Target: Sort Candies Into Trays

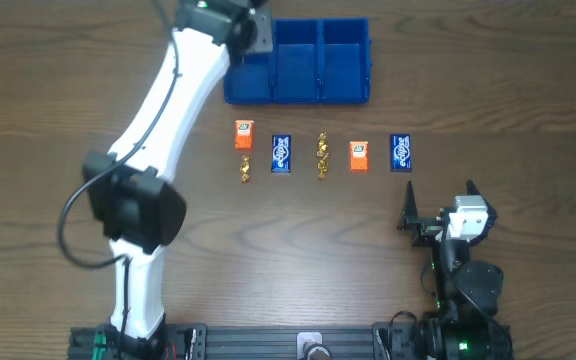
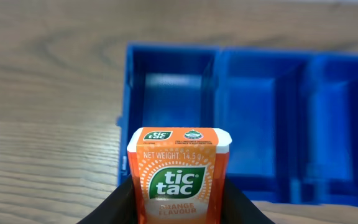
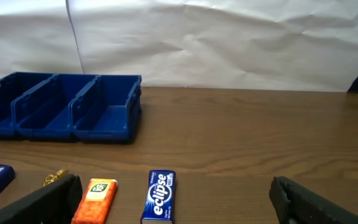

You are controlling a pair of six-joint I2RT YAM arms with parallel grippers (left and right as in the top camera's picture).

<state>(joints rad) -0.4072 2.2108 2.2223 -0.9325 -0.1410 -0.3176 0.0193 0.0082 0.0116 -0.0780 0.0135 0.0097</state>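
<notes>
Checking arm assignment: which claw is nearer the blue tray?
Left. The left claw, holding an orange candy box, is at the blue tray's left end; the right claw, open, sits across the candy row from it.

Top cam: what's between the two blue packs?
From the left blue pack to the right blue pack: gold candies, then an orange box. The top view shows it.

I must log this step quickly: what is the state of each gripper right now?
Left gripper: closed, holding the small orange plastic candy box.
Right gripper: open, holding nothing.
</notes>
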